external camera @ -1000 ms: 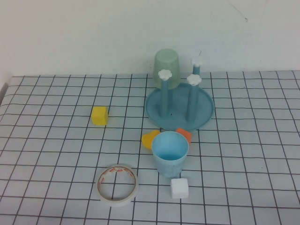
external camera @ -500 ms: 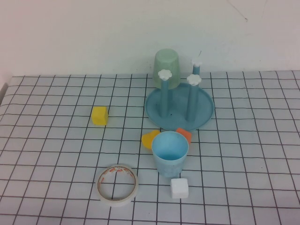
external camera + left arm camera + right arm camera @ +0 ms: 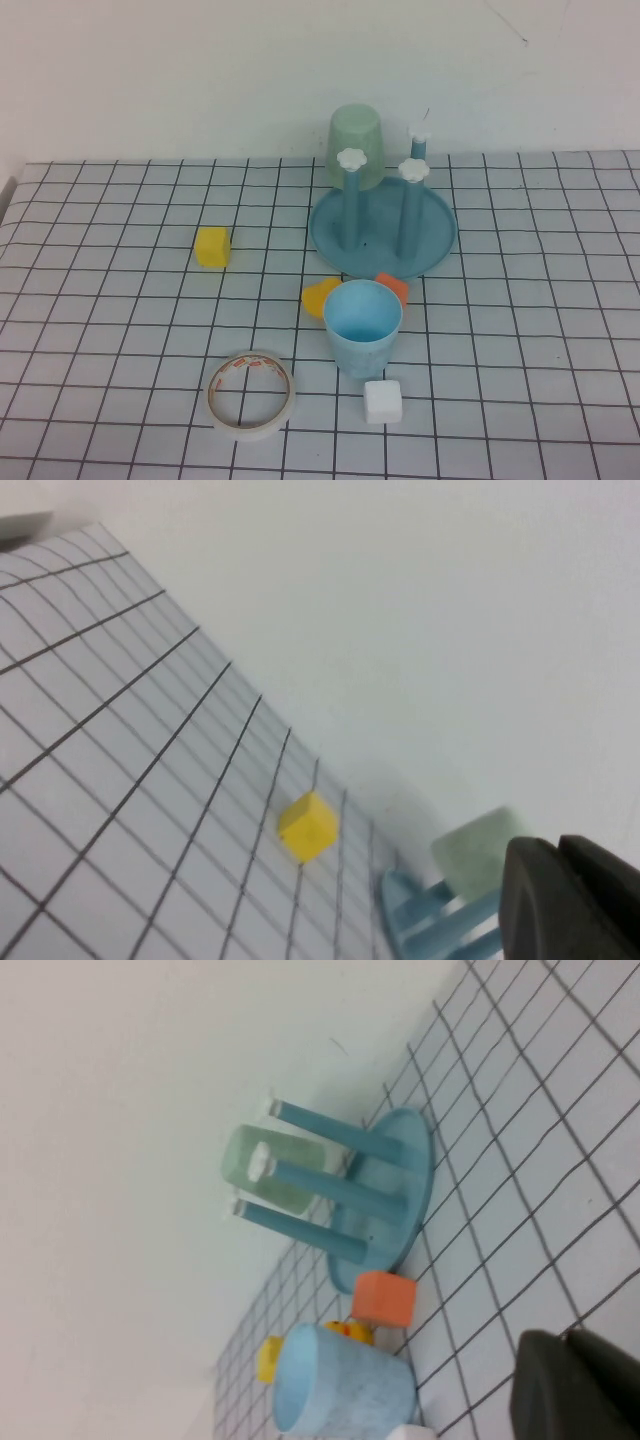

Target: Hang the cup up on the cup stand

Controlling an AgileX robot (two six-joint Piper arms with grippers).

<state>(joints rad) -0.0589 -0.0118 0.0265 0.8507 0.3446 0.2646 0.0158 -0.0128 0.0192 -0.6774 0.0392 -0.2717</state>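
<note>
Plastic cup [image 3: 363,326], upright on the tabletop [image 3: 120,330] just before the cup stand [image 3: 383,232]: likely light, stiff, slick.
Take it at the rim; left end effector [image 3: 570,900] and right end effector [image 3: 575,1385] sit pressed together, well apart.

A plain white wall [image 3: 200,70] rises behind the black-gridded white table [image 3: 100,320].

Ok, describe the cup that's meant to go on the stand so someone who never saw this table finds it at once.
Start at the round teal cup stand near the back wall. Just in front of it, nearer the robot, the cup stands upright and open. It is light blue with a plain outside, while the pale green cup already sits upside down on a peg.
</note>
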